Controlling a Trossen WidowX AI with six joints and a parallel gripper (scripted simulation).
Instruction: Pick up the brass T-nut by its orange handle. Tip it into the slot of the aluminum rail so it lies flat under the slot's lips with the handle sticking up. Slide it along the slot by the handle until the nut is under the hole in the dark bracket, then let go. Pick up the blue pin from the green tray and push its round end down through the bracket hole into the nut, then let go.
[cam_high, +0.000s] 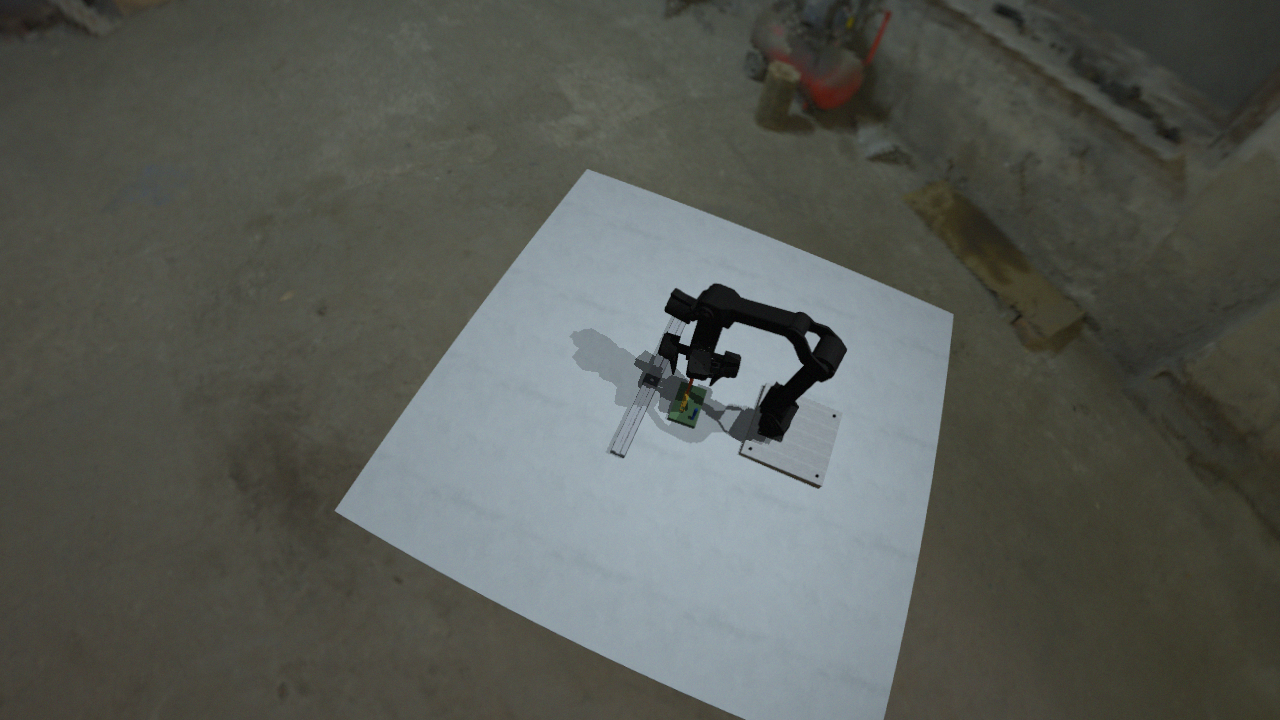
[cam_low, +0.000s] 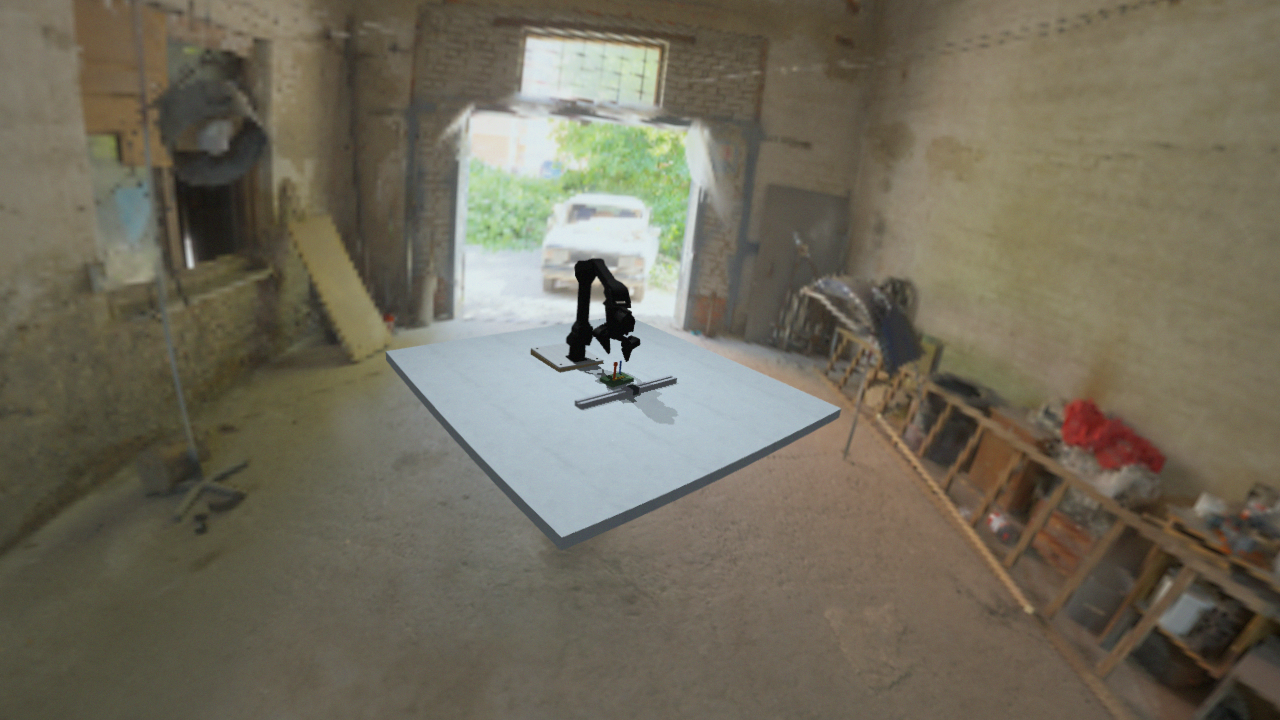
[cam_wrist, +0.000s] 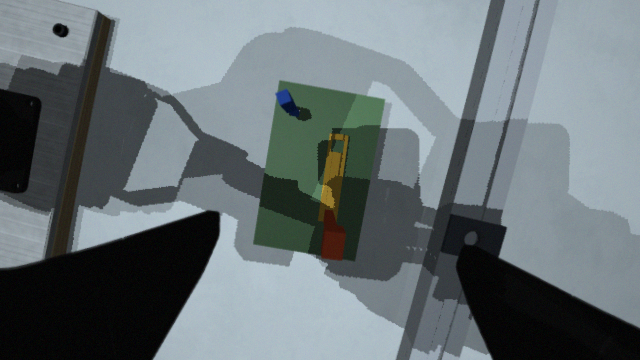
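Observation:
My gripper (cam_high: 692, 377) (cam_low: 617, 356) (cam_wrist: 341, 239) is wide open and empty, pointing down above the green tray (cam_wrist: 300, 150). The brass T-nut (cam_wrist: 333, 170) (cam_high: 684, 402) (cam_low: 615, 368) is on the tray, with its orange-red handle (cam_wrist: 333, 242) sticking up between the fingertips in the wrist view, below their height. The blue pin (cam_wrist: 285, 98) (cam_high: 694, 413) stands in the tray near a corner. The aluminum rail (cam_wrist: 517, 55) (cam_high: 626, 429) (cam_low: 595, 400) lies beside the tray. The dark bracket (cam_wrist: 452, 230) (cam_high: 650, 380) (cam_low: 634, 390) sits across it; its hole shows just past the right fingertip in the wrist view.
The arm's base plate (cam_high: 805, 447) (cam_low: 547, 360) (cam_wrist: 30, 45) lies on the opposite side of the tray from the rail. All stand on a pale table top (cam_high: 537, 537) (cam_low: 554, 474). The arm's shadows fall across the tray and rail.

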